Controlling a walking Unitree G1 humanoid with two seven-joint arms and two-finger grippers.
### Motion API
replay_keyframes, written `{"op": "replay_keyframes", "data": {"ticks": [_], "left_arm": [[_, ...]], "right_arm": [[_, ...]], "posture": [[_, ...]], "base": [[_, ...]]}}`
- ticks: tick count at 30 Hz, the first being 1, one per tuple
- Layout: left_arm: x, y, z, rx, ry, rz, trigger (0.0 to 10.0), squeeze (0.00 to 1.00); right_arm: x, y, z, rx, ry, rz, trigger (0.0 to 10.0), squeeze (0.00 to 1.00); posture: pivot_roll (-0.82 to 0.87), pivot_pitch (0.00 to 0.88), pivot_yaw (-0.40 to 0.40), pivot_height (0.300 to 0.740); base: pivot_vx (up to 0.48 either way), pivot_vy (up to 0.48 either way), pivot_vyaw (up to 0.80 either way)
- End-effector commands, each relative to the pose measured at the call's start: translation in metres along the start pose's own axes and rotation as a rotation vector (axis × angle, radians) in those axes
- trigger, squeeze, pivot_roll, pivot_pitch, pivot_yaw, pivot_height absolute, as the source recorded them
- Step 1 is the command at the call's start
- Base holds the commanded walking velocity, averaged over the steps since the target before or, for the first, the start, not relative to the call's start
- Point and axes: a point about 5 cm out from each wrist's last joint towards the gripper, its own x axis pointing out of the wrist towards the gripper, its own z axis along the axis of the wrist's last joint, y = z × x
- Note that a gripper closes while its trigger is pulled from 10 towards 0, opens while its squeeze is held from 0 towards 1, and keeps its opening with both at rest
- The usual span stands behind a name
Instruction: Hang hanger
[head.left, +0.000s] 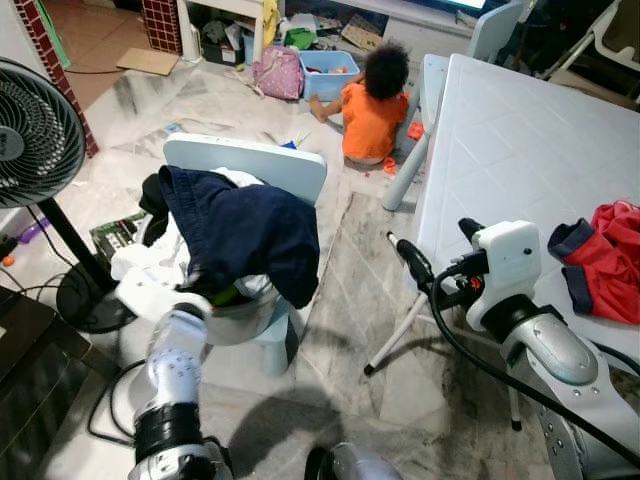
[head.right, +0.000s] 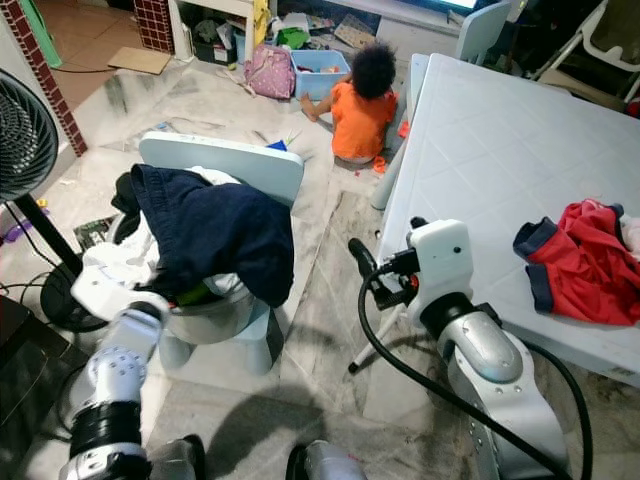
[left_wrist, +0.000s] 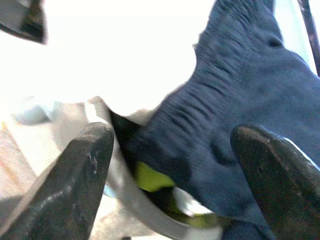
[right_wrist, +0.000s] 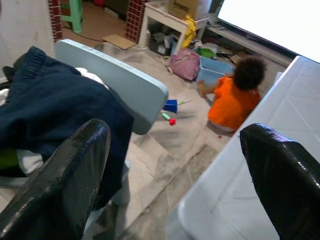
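My left gripper (left_wrist: 165, 165) has its fingers spread wide and nothing between them, pushed in close against the navy garment (head.left: 240, 235) heaped over the small pale-blue chair (head.left: 250, 165). Under that cloth I see a yellow-green sliver (left_wrist: 150, 177) and a pale curved edge (left_wrist: 150, 217); I can't tell whether either one is the hanger, which I take to be buried in the pile. I'd expect it light, stiff and prone to snagging fabric, best taken at the neck under the hook. My right gripper (right_wrist: 175, 170) hangs open and empty beside the white table (head.left: 520, 140), where a red garment (head.left: 605, 255) lies. A child in an orange shirt (head.left: 372, 105) sits on the floor beyond.
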Motion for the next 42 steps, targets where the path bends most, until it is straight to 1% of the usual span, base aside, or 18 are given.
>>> {"op": "replay_keyframes", "data": {"ticks": [1,4,6,7,8,12,18,21,22,23,24,26,27,30,33,35,39,42], "left_arm": [[-0.004,0.009,-0.021,-0.055,0.064,0.04,10.0,0.0],[0.0,0.01,-0.021,-0.073,0.076,0.027,10.0,0.0],[0.009,0.002,-0.016,-0.06,0.084,-0.029,10.0,0.0],[0.009,0.002,-0.016,-0.06,0.084,-0.029,10.0,0.0],[0.013,0.001,-0.016,-0.067,0.093,-0.032,10.0,0.0],[0.019,-0.005,-0.02,-0.098,0.118,-0.044,10.0,0.0],[0.024,-0.011,-0.023,-0.116,0.119,-0.078,10.0,0.0],[0.026,-0.011,-0.025,-0.127,0.122,-0.08,10.0,0.0],[0.027,-0.01,-0.025,-0.136,0.124,-0.074,4.2,0.0],[0.028,-0.009,-0.025,-0.143,0.126,-0.07,4.2,0.0],[0.029,-0.008,-0.025,-0.144,0.125,-0.06,0.0,0.0],[0.03,-0.006,-0.025,-0.147,0.12,-0.052,0.0,0.0],[0.03,-0.002,-0.022,-0.133,0.103,-0.035,0.0,0.0],[0.032,0.003,-0.02,-0.123,0.088,-0.014,0.0,0.0],[0.033,0.005,-0.017,-0.12,0.074,-0.009,0.0,0.0],[0.035,0.008,-0.01,-0.094,0.043,-0.003,0.0,0.0],[0.036,0.011,-0.006,-0.075,0.02,0.018,0.0,0.0],[0.038,0.014,-0.002,-0.002,0.0,0.043,0.0,0.0]], "right_arm": [[0.002,-0.001,0.001,0.006,0.002,0.001,10.0,0.0],[0.002,-0.001,0.003,0.013,0.0,0.0,10.0,0.0],[0.001,-0.002,0.005,0.009,-0.003,0.002,10.0,0.0],[0.001,-0.002,0.005,0.009,-0.003,0.002,10.0,0.0],[0.001,-0.002,0.006,0.006,-0.003,0.003,10.0,0.0],[0.0,-0.004,0.009,-0.011,-0.004,0.013,10.0,0.0],[-0.001,-0.005,0.011,-0.017,0.0,0.013,10.0,0.0],[-0.001,-0.004,0.011,-0.017,0.001,0.019,10.0,0.0],[-0.001,-0.003,0.012,-0.018,0.0,0.024,10.0,0.0],[0.0,-0.002,0.012,-0.018,0.0,0.027,10.0,0.0],[0.001,-0.002,0.012,-0.02,-0.001,0.03,10.0,0.0],[0.001,-0.002,0.013,-0.022,-0.001,0.032,10.0,0.0],[0.002,-0.002,0.013,-0.024,-0.003,0.03,10.0,0.0],[0.004,-0.004,0.014,-0.024,-0.007,0.024,10.0,0.0],[0.004,-0.004,0.013,-0.021,-0.007,0.022,10.0,0.0],[0.005,-0.002,0.013,-0.018,-0.005,0.024,10.0,0.0],[0.005,-0.002,0.012,-0.015,-0.005,0.025,10.0,0.0],[0.006,-0.002,0.012,-0.012,-0.006,0.024,10.0,0.0]], "posture": [[-0.18,0.154,-0.165,0.74],[-0.19,0.157,-0.167,0.74],[-0.2,0.158,-0.17,0.74],[-0.2,0.158,-0.17,0.74],[-0.21,0.159,-0.174,0.74],[-0.23,0.179,-0.179,0.74],[-0.24,0.175,-0.186,0.74],[-0.24,0.173,-0.191,0.74],[-0.24,0.173,-0.191,0.74],[-0.24,0.174,-0.195,0.74],[-0.24,0.18,-0.197,0.74],[-0.24,0.18,-0.197,0.74],[-0.24,0.174,-0.197,0.74],[-0.24,0.168,-0.196,0.74],[-0.24,0.17,-0.196,0.74],[-0.24,0.17,-0.196,0.74],[-0.23,0.166,-0.194,0.74],[-0.23,0.163,-0.19,0.74]], "base": [[0.0,0.0,0.0],[0.0,0.0,0.0],[0.0,0.0,0.0],[0.0,0.0,0.0],[0.0,0.0,0.0],[0.0,0.0,0.0],[0.0,0.0,0.0],[0.0,0.0,0.0],[0.0,0.0,0.0],[0.0,0.0,0.0],[0.0,0.0,0.0],[0.0,0.0,0.0],[0.0,0.0,0.0],[0.0,0.0,0.0],[0.0,0.0,0.0],[0.0,0.0,0.0],[0.0,0.0,0.0],[0.0,0.0,0.0]]}}
